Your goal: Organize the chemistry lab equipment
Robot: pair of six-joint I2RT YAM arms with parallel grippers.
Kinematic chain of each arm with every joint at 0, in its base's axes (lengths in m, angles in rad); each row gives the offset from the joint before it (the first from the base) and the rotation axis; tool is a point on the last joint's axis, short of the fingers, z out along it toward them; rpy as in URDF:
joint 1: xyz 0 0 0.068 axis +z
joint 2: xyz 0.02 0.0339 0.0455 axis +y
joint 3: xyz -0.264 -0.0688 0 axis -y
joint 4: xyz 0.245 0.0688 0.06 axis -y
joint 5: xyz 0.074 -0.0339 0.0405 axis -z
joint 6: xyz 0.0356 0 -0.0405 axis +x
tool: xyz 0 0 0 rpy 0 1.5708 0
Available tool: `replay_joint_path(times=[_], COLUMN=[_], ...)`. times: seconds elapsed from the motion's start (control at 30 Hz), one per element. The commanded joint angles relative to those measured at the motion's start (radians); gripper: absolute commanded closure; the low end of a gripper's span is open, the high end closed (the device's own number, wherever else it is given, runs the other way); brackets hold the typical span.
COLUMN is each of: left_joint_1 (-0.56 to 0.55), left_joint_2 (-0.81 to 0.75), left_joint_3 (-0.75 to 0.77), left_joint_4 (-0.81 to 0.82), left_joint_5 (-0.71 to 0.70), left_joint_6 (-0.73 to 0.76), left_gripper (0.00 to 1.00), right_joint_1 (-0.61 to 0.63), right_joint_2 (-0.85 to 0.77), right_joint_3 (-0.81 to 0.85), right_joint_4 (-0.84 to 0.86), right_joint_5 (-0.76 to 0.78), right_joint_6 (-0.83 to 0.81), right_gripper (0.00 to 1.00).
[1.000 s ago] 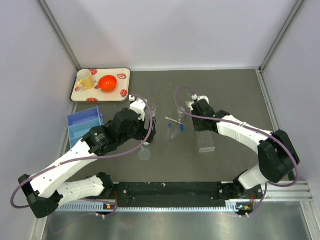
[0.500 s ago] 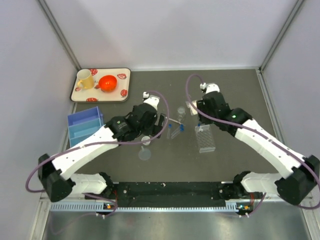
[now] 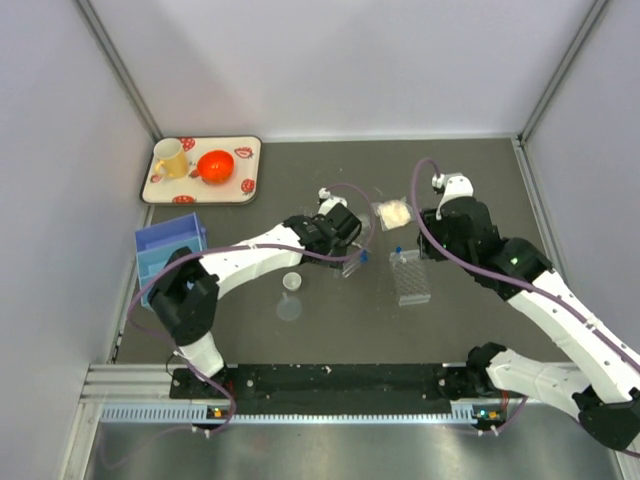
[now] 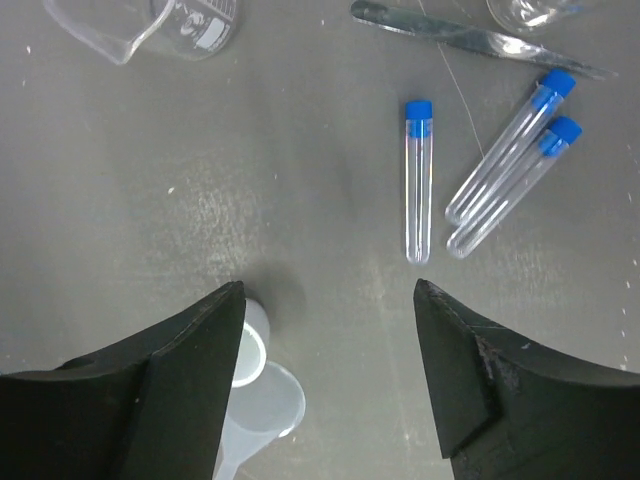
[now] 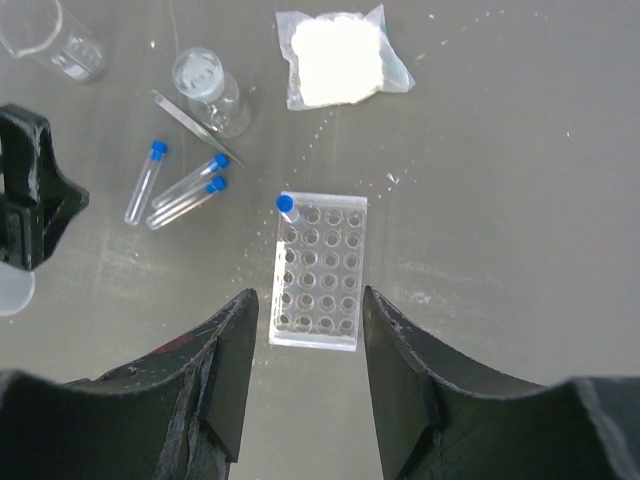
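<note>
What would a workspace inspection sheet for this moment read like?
Surface: dark grey table, lightly scuffed.
Job's things: tube rack holds one blue-capped tube; three tubes lie loose near spatula, beaker, funnel.
Clutter: tray with yellow mug, orange bowl; blue bin; white pouch.
Grippers: left gripper and right gripper open, empty.
Cables: purple cables along both arms.
Surroundings: white walls.

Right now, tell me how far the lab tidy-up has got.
Done: one blue-capped tube stands in a corner hole of the tube rack. In hand: nothing; the left end effector hangs open near three loose tubes lying flat, and the right end effector is open above the rack. Left: those tubes, the thin rod, the beaker and the funnel are not yet put away.
</note>
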Motion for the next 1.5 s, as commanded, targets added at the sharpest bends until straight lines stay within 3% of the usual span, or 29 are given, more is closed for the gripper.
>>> replay_joint_path(times=[0.0,0.33,1.2,1.47], left_joint_1=[-0.001,0.016,0.065,0.065], left_joint_2=[0.063,0.210,0.305,0.311], left_joint_3=[0.066,0.141,0.113,0.083], left_joint_4=[0.059,0.111,0.197,0.197], left_joint_5=[-0.049,0.000,0.109,0.109], left_joint_6=[-0.046,-0.034,-0.037,-0.046], left_gripper=[0.28,0.38,0.48,0.71], right_joint_1=[0.010,0.010,0.010,0.010], right_joint_2=[-0.037,-0.050,-0.036,-0.034], right_joint_3=[-0.028,-0.051,-0.063,-0.073], right_joint_4=[-0.015,0.001,0.018,0.023], right_joint_5=[0.012,0.003,-0.003,-0.006], right_joint_6=[-0.010,-0.009,-0.012,-0.010], right_gripper=[0.54,0.54,0.54,0.58])
